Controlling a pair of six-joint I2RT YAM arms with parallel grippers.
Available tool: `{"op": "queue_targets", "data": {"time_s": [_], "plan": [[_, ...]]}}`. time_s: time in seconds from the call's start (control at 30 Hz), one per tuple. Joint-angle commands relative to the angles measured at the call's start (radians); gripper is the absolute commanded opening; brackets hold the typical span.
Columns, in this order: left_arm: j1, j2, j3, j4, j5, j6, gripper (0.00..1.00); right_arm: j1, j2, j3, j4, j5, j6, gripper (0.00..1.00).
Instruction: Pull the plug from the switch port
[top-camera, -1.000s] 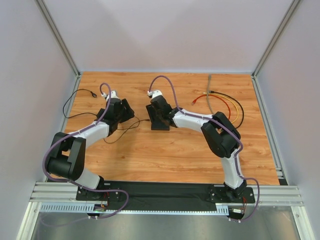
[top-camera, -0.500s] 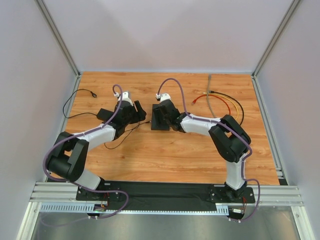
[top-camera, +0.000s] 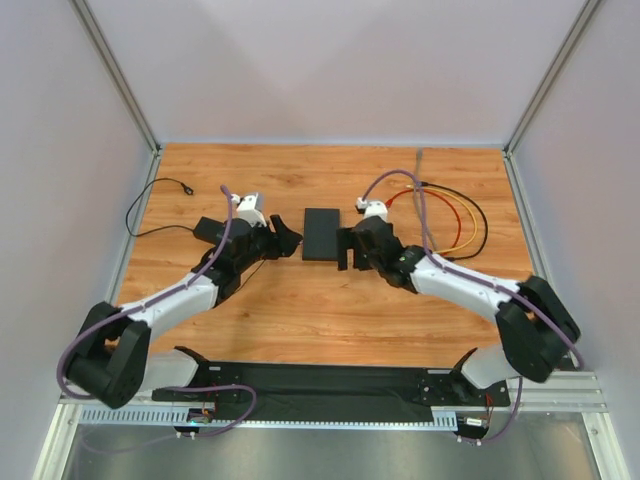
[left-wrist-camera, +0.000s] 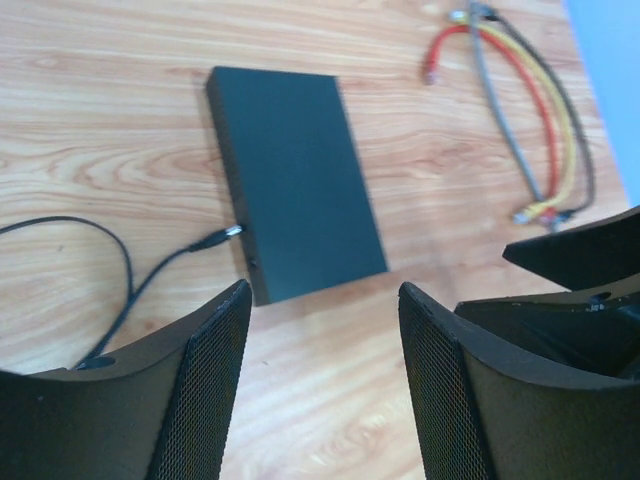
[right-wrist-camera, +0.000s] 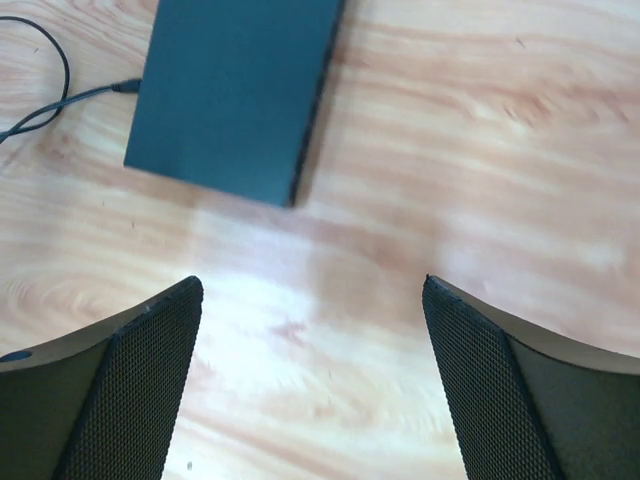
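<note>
Left wrist view: the switch lies on the desk nearer its far edge, the plug touching its side; the left gripper's 2 claws, partly open, empty.

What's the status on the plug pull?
Left gripper, right gripper open, empty, either side of switch. Plug at switch edge, seating unclear. Nothing blocking.

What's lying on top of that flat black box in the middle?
Nothing: the switch has a bare top. A small plug meets one of its side edges. Whatever is underneath is covered by the box itself.
</note>
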Motion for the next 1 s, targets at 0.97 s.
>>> {"op": "queue_targets", "data": {"time_s": [0.97], "plan": [[-0.008,-0.833,-0.726,0.256,0.195,-0.393,0.81,-0.008,-1.054,-0.857,0.069,0.092,0.559,1.0]]}}
